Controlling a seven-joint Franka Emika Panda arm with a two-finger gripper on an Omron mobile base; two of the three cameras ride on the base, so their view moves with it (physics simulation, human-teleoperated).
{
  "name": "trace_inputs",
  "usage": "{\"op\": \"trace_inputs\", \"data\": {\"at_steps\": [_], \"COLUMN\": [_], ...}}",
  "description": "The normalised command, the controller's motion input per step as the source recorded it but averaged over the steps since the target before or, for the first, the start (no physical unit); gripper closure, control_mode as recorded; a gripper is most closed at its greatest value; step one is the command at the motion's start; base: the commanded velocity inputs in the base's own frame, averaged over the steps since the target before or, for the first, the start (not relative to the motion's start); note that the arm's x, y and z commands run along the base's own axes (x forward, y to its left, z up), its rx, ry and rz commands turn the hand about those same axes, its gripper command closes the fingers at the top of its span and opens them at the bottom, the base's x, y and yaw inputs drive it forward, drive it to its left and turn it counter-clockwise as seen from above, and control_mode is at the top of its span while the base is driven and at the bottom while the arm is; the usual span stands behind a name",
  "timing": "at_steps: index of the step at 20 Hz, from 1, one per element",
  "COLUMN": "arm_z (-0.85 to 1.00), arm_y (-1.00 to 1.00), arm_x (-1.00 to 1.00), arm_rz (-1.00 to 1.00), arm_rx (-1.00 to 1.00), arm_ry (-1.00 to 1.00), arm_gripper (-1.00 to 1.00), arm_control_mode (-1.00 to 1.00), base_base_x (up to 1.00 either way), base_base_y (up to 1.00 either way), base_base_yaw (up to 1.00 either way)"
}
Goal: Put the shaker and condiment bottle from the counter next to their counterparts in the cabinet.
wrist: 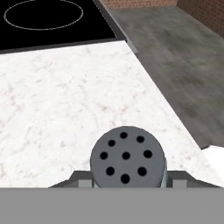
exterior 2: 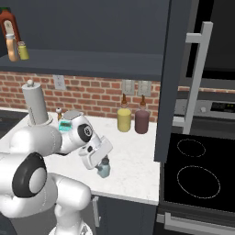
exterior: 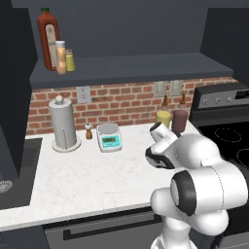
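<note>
We have the gripper (exterior 2: 102,165) down over the shaker (exterior 2: 103,169), which stands on the counter (exterior 2: 133,165) near its front edge, on the stove (exterior 2: 197,174) side. In the hand view the shaker's dark holed cap (wrist: 127,158) sits squarely between the fingertips, and the jaws look closed narrow against its sides, so we judge it gripped. To do this well, we lift straight up and keep the shaker upright. Then we carry it to the cabinet (exterior: 131,65) shelf, where the condiment bottle (exterior: 61,57) already stands beside the red bottle (exterior: 47,39), and set it next to the yellow shaker (exterior: 70,61) without bumping either.
</note>
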Motion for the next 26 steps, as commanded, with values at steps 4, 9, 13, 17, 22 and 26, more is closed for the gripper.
{"op": "trace_inputs", "data": {"at_steps": [4, 9, 13, 17, 22, 26], "arm_z": [0.32, 0.61, 0.67, 0.65, 0.58, 0.5], "arm_y": [0.0, 0.0, 0.01, 0.04, 0.1, 0.19], "arm_x": [-0.39, -0.2, -0.06, 0.0, -0.06, -0.11], "arm_rz": [0.1, 0.14, 0.17, 0.21, 0.25, 0.27], "arm_rx": [0.0, 0.0, 0.0, 0.0, 0.0, 0.0], "arm_ry": [-0.09, -0.11, -0.09, -0.09, -0.12, -0.14], "arm_gripper": [1.0, 1.0, 1.0, 1.0, 1.0, 1.0], "arm_control_mode": [-1.0, -1.0, -1.0, -1.0, -1.0, -1.0], "base_base_x": [0.0, 0.0, 0.0, 0.0, 0.0, 0.0], "base_base_y": [0.0, 0.0, 0.0, 0.0, 0.0, 0.0], "base_base_yaw": [0.0, 0.0, 0.0, 0.0, 0.0, 0.0]}}
